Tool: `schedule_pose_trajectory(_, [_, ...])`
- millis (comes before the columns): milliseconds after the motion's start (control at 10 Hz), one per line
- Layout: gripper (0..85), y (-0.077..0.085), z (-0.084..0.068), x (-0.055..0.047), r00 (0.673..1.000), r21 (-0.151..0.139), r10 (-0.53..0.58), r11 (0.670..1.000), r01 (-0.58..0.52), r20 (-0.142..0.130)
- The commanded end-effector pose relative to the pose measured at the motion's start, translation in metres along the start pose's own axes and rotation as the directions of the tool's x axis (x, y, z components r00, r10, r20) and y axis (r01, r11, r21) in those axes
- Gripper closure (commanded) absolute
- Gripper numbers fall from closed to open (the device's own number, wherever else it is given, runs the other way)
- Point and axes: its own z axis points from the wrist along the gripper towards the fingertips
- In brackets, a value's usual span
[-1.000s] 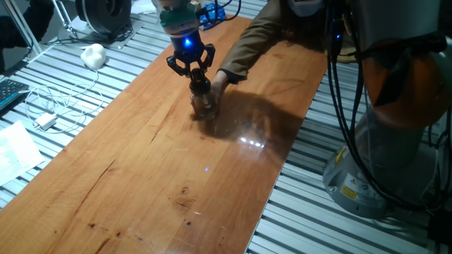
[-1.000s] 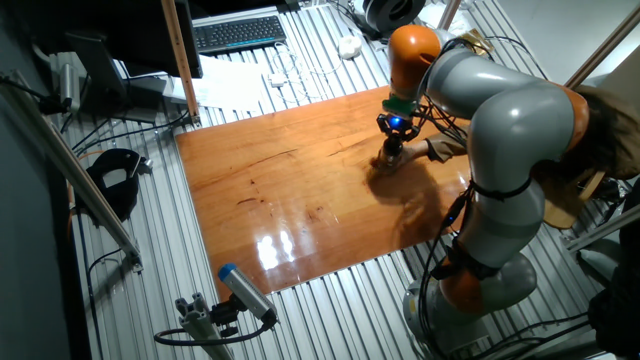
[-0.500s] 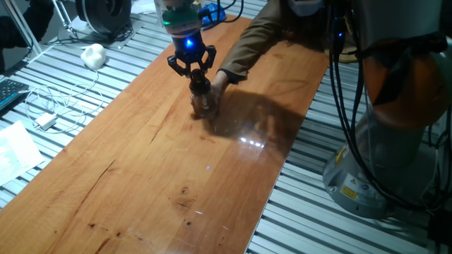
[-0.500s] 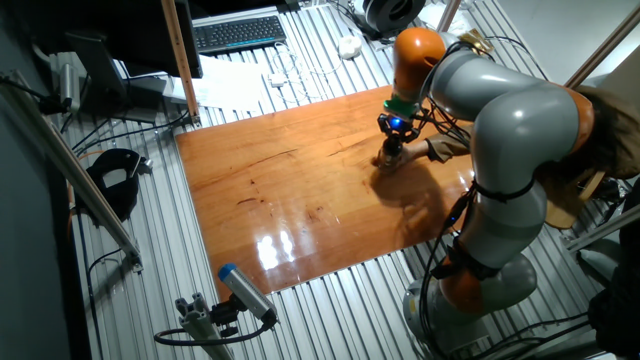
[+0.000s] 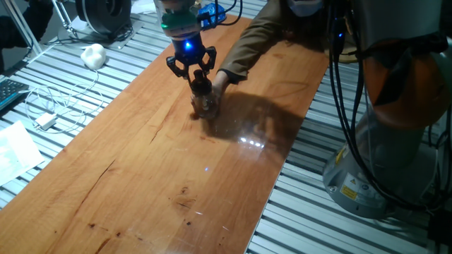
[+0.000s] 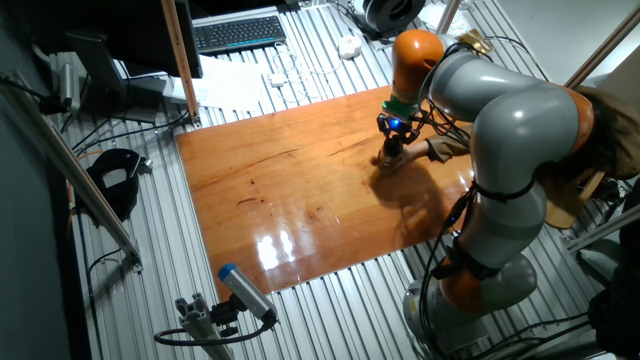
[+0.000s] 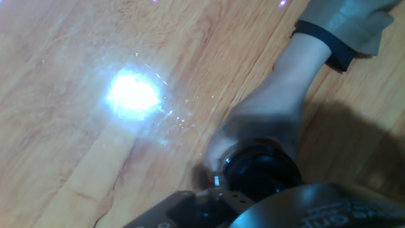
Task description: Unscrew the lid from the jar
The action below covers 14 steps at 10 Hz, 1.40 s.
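Hand view: lid (image 7: 262, 174) on jar (image 5: 205, 105)

only part of the gripper's label, "ve Gri", is readable: a yellow warning sticker (image 5: 348, 192) is sitting on the robot base (image 5: 395, 169), but its print is coming through too small to make out.
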Motion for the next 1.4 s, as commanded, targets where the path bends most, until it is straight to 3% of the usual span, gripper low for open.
schedule_pose_trajectory(0, [0.0,0.000,0.000,0.000,1.000,0.000,0.017,1.000,-0.017,0.000])
schedule_pose_trajectory(300, [0.0,0.000,-0.001,-0.001,0.996,-0.023,0.077,0.997,-0.078,-0.040])
schedule_pose_trajectory(600, [0.0,0.000,-0.002,0.000,0.996,-0.023,0.076,0.997,-0.077,-0.038])
schedule_pose_trajectory(700, [0.0,0.001,-0.003,0.000,0.998,-0.006,0.062,0.998,-0.062,-0.029])
schedule_pose_trajectory(800, [17.0,0.003,-0.006,-0.001,0.993,-0.002,0.117,0.993,-0.117,-0.025])
schedule_pose_trajectory(900, [17.0,0.003,-0.010,-0.002,0.978,-0.014,0.204,0.979,-0.205,-0.031])
schedule_pose_trajectory(1000, [17.0,0.002,-0.011,-0.002,0.969,-0.003,0.247,0.969,-0.247,-0.010])
schedule_pose_trajectory(1100, [0.0,-0.001,-0.010,-0.003,0.959,0.002,0.283,0.959,-0.283,-0.020])
schedule_pose_trajectory(1300, [0.0,-0.009,-0.007,-0.006,0.953,0.008,0.297,0.955,-0.297,-0.058])
